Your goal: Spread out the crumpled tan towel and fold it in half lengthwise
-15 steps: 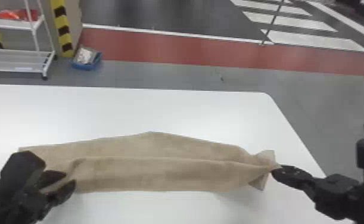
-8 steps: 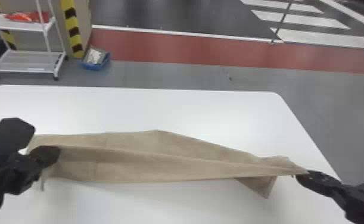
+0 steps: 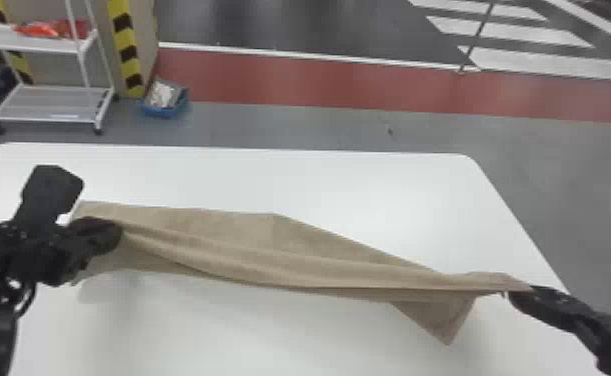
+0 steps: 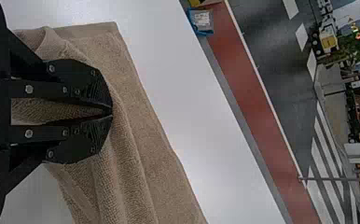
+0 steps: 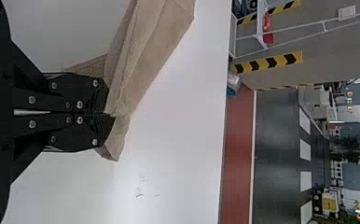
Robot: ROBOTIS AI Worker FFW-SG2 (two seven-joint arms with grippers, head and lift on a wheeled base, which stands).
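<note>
The tan towel (image 3: 269, 250) is stretched across the table between both grippers in the head view, its back part lying flatter, a ridge running along the front and one corner hanging down near the right end. My left gripper (image 3: 116, 235) holds its left end; in the left wrist view the left gripper (image 4: 112, 111) has its tips closed on the towel (image 4: 145, 135), with cloth showing between the fingers farther in. At the towel's right end is my right gripper (image 3: 519, 294). In the right wrist view the right gripper (image 5: 107, 113) is shut on an edge of the towel (image 5: 155, 51).
The white table (image 3: 369, 185) extends behind and in front of the towel, its right edge close to my right arm. Beyond it on the floor stand a white shelf cart (image 3: 54, 105) and a blue bin (image 3: 164, 102).
My left gripper has moved farther back and closed on the towel's left end. The right gripper has shifted right, drawing the towel longer, and its front ridge now runs between both grippers.
</note>
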